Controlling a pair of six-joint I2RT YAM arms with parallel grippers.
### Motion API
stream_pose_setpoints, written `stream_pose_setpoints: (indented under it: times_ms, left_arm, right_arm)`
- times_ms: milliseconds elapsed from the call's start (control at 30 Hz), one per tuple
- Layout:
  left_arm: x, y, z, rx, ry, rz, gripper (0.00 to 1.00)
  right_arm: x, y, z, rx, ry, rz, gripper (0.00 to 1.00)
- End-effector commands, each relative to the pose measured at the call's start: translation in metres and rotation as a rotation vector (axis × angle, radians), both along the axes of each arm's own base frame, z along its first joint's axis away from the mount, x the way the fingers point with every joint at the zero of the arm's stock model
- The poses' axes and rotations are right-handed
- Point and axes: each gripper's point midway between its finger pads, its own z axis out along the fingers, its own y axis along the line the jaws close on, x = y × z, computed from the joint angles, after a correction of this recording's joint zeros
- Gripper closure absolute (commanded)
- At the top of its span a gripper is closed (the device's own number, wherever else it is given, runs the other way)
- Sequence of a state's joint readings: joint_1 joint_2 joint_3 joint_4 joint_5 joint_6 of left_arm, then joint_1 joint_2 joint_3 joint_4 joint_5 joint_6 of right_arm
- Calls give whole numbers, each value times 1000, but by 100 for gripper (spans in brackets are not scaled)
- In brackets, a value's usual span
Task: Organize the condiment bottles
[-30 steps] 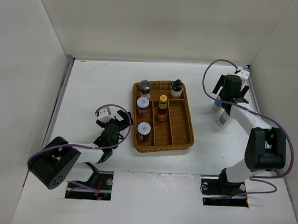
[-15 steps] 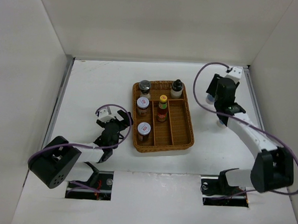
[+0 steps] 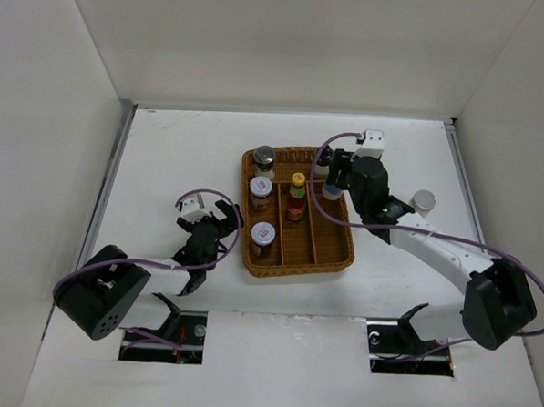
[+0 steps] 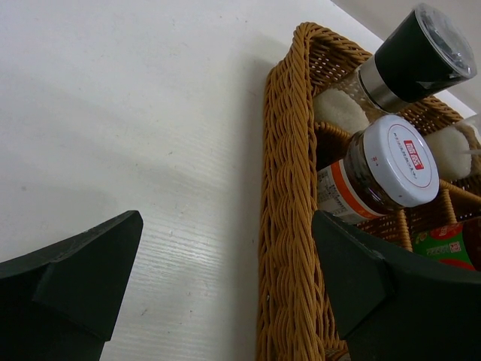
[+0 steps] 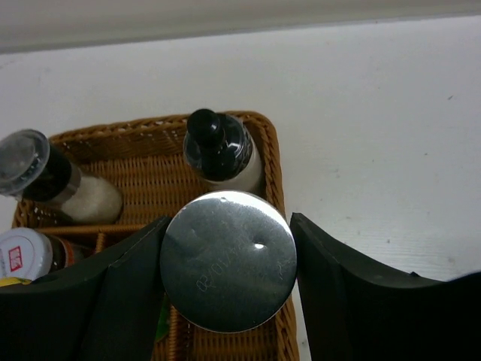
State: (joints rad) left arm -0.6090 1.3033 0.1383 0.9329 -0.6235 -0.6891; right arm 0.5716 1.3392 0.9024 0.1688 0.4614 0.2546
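My right gripper (image 5: 228, 263) is shut on a white bottle by its silver cap (image 5: 228, 260) and holds it over the back right corner of the wicker tray (image 3: 348, 235). Just beyond it in the tray stands the black-capped bottle (image 5: 218, 147). The tray also holds the grey-capped shaker (image 3: 263, 156), two red-white-lidded jars (image 3: 260, 188) (image 3: 263, 233) and a slim red yellow-capped bottle (image 3: 297, 194). A second silver-capped white bottle (image 3: 424, 201) stands on the table to the right. My left gripper (image 3: 217, 233) is open at the tray's left wall (image 4: 285, 226), holding nothing.
White walls enclose the table at the back and on both sides. The right arm's purple cable (image 3: 434, 238) loops across the table right of the tray. In the left wrist view the shaker (image 4: 409, 56) and a jar (image 4: 391, 165) stand just inside the wicker wall.
My right gripper closed on a silver-capped bottle at the table's right side and carried it left to above the tray. The left arm has not moved.
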Motion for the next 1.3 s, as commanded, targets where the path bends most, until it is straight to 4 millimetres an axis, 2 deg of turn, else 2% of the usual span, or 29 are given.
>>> stream_pose_setpoints:
  times_ms: [0, 267, 367, 433, 467, 533, 567, 667, 767, 833, 900, 967, 1033, 1100, 1267]
  left_arm:
    - [9, -5, 26, -64, -75, 4, 0]
    - [9, -5, 28, -69, -81, 2, 0]
    - [10, -6, 26, -65, -74, 0, 0]
    - [9, -6, 27, -67, -77, -1, 0]
    - [9, -7, 28, -69, -80, -3, 0]
    - [9, -7, 28, -69, -80, -3, 0]
    - [10, -7, 26, -66, -75, -4, 0]
    - [9, -8, 26, -68, -75, -7, 0]
    - [9, -8, 26, -68, -75, -7, 0]
    - [9, -10, 25, -65, -71, -13, 0]
    - [7, -12, 28, -74, -81, -19, 0]
    - [7, -12, 30, -77, -85, -22, 0]
    - [7, -13, 29, -76, -81, -23, 0]
    - [5, -16, 30, -82, -84, -32, 0]
    - [4, -18, 30, -82, -82, -40, 0]
  right_arm:
    - [11, 26, 45, 90, -128, 43, 47]
    - [12, 40, -15, 47, -32, 48, 46]
    - [8, 43, -23, 33, -20, 42, 42]
    - [8, 43, -23, 35, -23, 37, 33]
    - [8, 41, -20, 37, -29, 31, 25]
    - [2, 35, -6, 47, -54, 17, 9]
    - [-2, 30, 2, 56, -73, 1, 5]
    - [-16, 0, 32, 89, -131, -64, 0]
    - [-30, -69, 47, 90, -164, -258, 0]
    - [-45, -123, 42, 81, -156, -435, 0]
    - [-62, -168, 28, 38, -120, -584, 0]
    - [-75, -193, 14, 6, -80, -669, 0]
    - [-83, -211, 1, -23, -34, -729, 0]
    - [-84, -218, -8, -40, -7, -759, 0]
    - [-65, -214, -34, -25, 60, -712, 0]
